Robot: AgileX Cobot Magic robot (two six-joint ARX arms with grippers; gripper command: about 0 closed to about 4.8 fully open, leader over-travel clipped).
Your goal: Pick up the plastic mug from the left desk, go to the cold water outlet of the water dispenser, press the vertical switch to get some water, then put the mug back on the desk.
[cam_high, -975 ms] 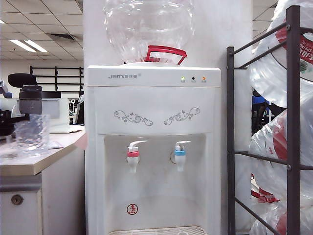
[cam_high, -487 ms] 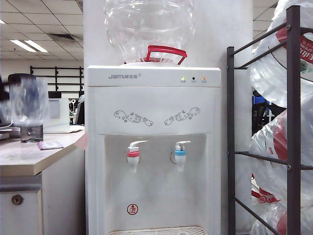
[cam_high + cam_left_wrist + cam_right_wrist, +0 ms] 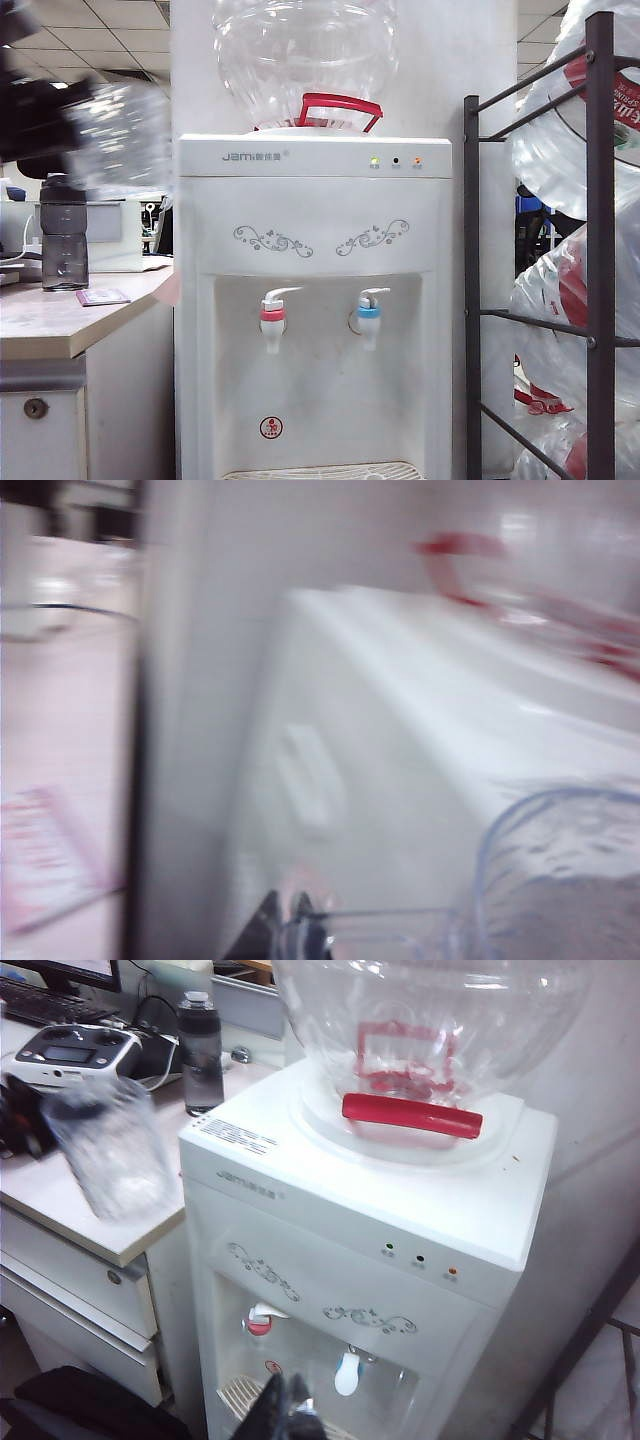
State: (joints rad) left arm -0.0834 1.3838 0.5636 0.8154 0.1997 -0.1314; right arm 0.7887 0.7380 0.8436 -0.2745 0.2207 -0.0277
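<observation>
One "Jam" logo on water dispenser [image 3: 314, 300], left hand [image 3: 300, 920] pinching plastic mug [image 3: 118, 135], right hand [image 3: 285, 1400] pressed together.

L arm [image 3: 35, 115]: black, bulky, motion-blurred, upper left of exterior frame. L gripper [image 3: 297, 920]: dark pointed fingertips w/ a pale pinkish patch between, bottom edge of L wrist frame. R gripper [image 3: 285, 1405]: black tapered fingers, glossy, bottom centre of R wrist frame.
</observation>
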